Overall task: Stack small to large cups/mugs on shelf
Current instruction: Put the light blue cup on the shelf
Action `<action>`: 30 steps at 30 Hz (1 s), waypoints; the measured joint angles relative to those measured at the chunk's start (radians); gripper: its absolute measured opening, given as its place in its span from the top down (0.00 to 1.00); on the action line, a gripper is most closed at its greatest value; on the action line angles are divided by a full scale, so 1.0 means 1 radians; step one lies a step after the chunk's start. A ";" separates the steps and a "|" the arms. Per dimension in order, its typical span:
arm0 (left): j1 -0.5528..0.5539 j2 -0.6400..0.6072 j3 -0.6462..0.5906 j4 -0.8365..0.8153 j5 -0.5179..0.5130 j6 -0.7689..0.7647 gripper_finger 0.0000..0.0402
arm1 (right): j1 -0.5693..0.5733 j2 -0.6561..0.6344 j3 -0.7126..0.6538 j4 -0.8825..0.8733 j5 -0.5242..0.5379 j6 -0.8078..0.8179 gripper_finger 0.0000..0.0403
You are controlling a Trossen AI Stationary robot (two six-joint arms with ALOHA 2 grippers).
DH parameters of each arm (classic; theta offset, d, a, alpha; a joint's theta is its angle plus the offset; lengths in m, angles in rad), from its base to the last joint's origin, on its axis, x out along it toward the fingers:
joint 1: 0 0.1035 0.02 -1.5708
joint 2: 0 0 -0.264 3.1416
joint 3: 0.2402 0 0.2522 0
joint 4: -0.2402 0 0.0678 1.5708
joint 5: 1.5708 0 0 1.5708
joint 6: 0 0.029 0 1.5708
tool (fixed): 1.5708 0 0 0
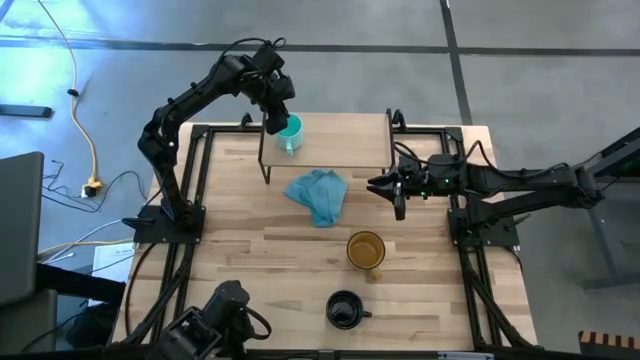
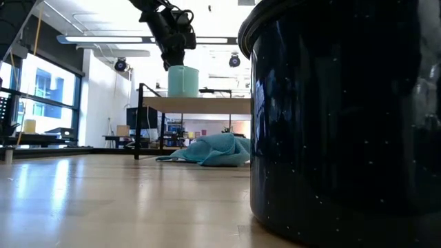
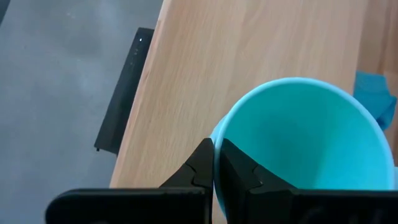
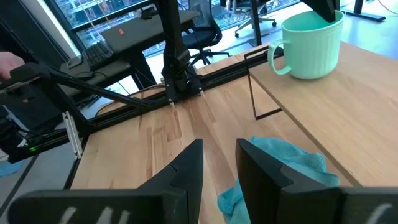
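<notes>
The small teal mug [image 1: 291,131] stands upright on the left end of the light-wood shelf [image 1: 340,140], its handle toward the table's near side; it also shows in the low view as the teal mug [image 2: 182,80] and in the right wrist view as the teal mug [image 4: 311,45]. My left gripper [image 3: 216,163] is over it, shut on its rim. The amber-yellow mug [image 1: 366,250] and the black mug [image 1: 345,309] stand on the tabletop near the front; the black mug [image 2: 344,117] fills the low view's right. My right gripper [image 1: 396,192] is open, hovering right of the cloth. My left gripper pinches the teal mug's rim [image 3: 219,134] at its far-left side, one finger inside the mug and one outside. The fingers come from above, pointing down. The mug stands upright with its base on the shelf board.
A crumpled blue-teal cloth [image 1: 318,195] lies on the tabletop in front of the shelf, between shelf and amber mug. The shelf's middle and right end are bare wood. Black frame rails [image 1: 470,250] run along the table's sides.
</notes>
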 joint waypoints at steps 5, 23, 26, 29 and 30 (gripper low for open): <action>0.005 0.000 0.000 0.000 0.002 0.024 1.00 | 0.000 0.000 0.000 0.000 -0.002 -0.005 0.79; 0.004 0.002 -0.002 0.012 0.032 0.059 1.00 | 0.000 0.000 0.000 0.000 -0.003 -0.026 0.79; 0.004 0.002 -0.002 -0.002 0.035 0.066 1.00 | 0.000 0.000 0.000 0.000 -0.003 -0.026 0.79; 0.004 0.002 -0.002 -0.012 0.036 0.072 1.00 | 0.000 0.000 0.000 0.000 -0.003 -0.026 0.79; 0.004 0.002 -0.002 -0.013 0.036 0.073 1.00 | 0.000 0.000 0.000 0.000 -0.003 -0.026 0.79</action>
